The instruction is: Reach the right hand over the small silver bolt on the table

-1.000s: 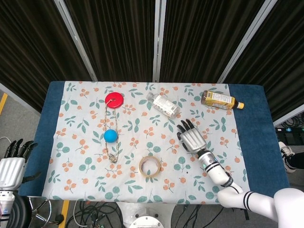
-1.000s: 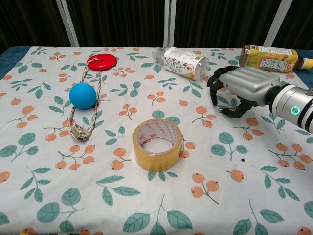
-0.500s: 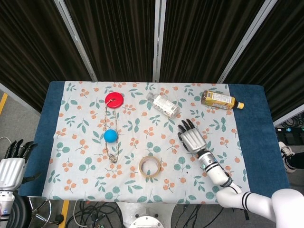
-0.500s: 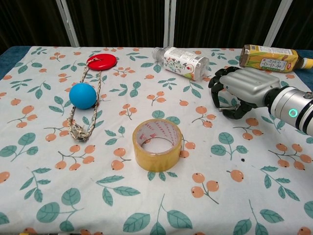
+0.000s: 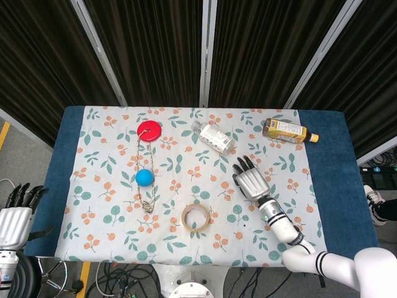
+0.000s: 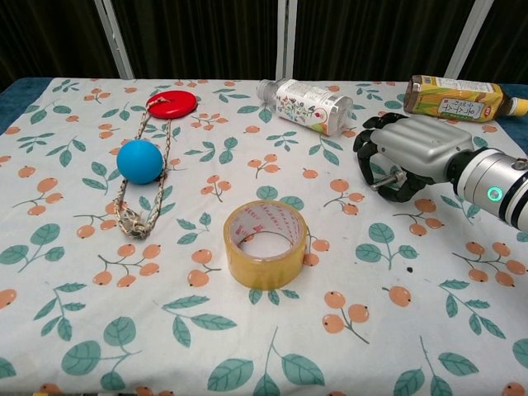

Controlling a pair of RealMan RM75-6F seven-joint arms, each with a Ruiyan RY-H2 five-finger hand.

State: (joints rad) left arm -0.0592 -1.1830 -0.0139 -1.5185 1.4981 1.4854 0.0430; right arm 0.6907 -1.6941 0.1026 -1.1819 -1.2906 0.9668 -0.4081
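A tiny metal piece that seems to be the small bolt (image 5: 244,226) is under my right hand; in the chest view the bolt (image 6: 406,269) is right of the tape roll. It is too small to make out any detail. My right hand (image 5: 251,182) hovers palm down over the bolt. In the chest view the right hand (image 6: 408,148) has arched, spread fingers with the bolt between them. My left hand (image 5: 15,216) hangs off the table's left side, fingers apart and holding nothing.
A yellow tape roll (image 6: 266,243) stands left of the bolt. A clear bottle (image 6: 305,104) and a yellow-labelled bottle (image 6: 454,96) lie behind the right hand. A blue ball (image 6: 139,161), a rope (image 6: 132,216) and a red disc (image 6: 172,103) are at the left.
My right hand has drifted slightly to the right and toward the table's front. Nothing else has moved.
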